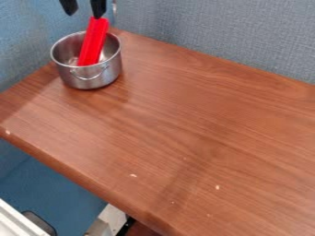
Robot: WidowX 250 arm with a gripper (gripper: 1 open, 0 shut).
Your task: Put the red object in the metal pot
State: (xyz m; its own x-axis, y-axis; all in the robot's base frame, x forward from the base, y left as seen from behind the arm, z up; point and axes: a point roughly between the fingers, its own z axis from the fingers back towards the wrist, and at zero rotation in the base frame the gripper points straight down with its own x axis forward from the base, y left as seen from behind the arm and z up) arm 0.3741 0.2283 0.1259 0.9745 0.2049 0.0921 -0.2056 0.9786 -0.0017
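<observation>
The red object (92, 42) is a long bright red bar standing tilted inside the metal pot (87, 66), its top end leaning on the far rim. The shiny steel pot sits at the back left corner of the wooden table (185, 120). My gripper (87, 7) hangs at the top edge of the view, just above the bar's upper end. Its two dark fingers stand apart and hold nothing. The upper part of the gripper is cut off by the frame.
A blue-grey wall (234, 32) runs close behind the pot and along the table's far edge. The table's near edge drops off to the floor at the lower left.
</observation>
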